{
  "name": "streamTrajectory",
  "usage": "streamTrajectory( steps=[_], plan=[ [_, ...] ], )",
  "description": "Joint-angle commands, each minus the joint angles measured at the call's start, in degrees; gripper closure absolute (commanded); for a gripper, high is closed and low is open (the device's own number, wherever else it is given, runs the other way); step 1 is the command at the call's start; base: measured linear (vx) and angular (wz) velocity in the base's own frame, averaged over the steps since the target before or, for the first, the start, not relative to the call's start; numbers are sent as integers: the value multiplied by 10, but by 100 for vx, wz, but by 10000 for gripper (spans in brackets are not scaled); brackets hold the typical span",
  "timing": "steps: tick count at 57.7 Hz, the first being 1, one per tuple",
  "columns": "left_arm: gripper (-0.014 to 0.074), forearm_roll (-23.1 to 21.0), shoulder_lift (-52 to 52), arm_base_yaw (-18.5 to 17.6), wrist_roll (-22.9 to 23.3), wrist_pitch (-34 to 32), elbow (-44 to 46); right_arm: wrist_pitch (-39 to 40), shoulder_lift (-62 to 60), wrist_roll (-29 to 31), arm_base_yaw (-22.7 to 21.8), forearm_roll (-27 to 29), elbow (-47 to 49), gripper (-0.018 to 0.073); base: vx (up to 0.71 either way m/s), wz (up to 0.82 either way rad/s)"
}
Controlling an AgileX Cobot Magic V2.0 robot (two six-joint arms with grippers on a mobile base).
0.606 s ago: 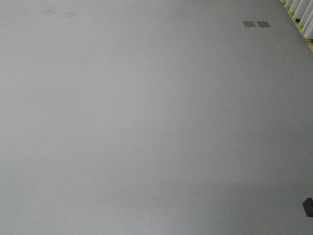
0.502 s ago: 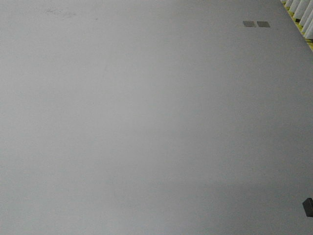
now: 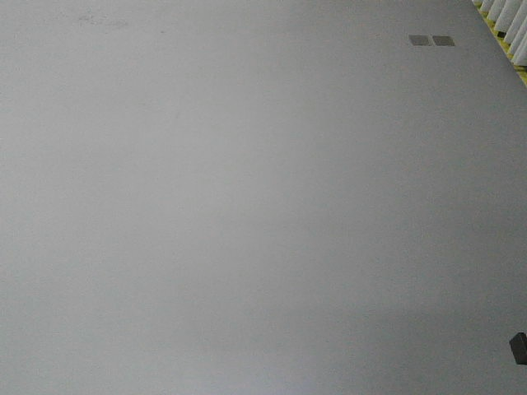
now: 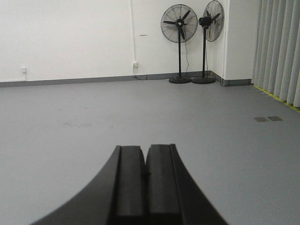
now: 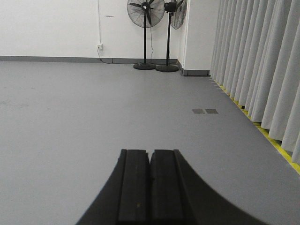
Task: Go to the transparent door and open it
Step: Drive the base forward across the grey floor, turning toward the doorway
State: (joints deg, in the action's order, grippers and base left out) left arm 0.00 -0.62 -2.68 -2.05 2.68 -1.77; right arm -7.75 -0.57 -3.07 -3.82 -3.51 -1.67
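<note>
The transparent door is out of view in every frame. My left gripper point(image 4: 146, 147) is shut, its two black fingers pressed together with nothing between them, pointing across bare grey floor. My right gripper point(image 5: 150, 151) is shut and empty too, held low over the same floor. A dark corner of the right gripper point(image 3: 518, 347) pokes into the front view at the lower right edge.
Grey floor point(image 3: 247, 206) fills the front view, with two dark floor plates point(image 3: 431, 40) far right. Two black pedestal fans point(image 4: 179, 28) stand by the far white wall. Grey vertical blinds point(image 5: 253, 61) and a yellow floor stripe point(image 5: 281, 150) run along the right side.
The dark gripper corner at the lower right of the front view has slipped slightly down and right. The floor plates have stayed in place.
</note>
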Motion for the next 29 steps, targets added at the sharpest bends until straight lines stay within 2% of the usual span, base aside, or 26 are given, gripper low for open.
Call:
streamTrajectory(
  steps=[1, 29],
  plan=[
    [603, -3, -3, 1, 5, -50, -9, 51, -10, 5, -3, -4, -3, 568, 0, 0],
    [603, -3, -3, 1, 5, -50, -9, 51, -10, 5, -3, -4, -3, 568, 1, -1]
  ],
)
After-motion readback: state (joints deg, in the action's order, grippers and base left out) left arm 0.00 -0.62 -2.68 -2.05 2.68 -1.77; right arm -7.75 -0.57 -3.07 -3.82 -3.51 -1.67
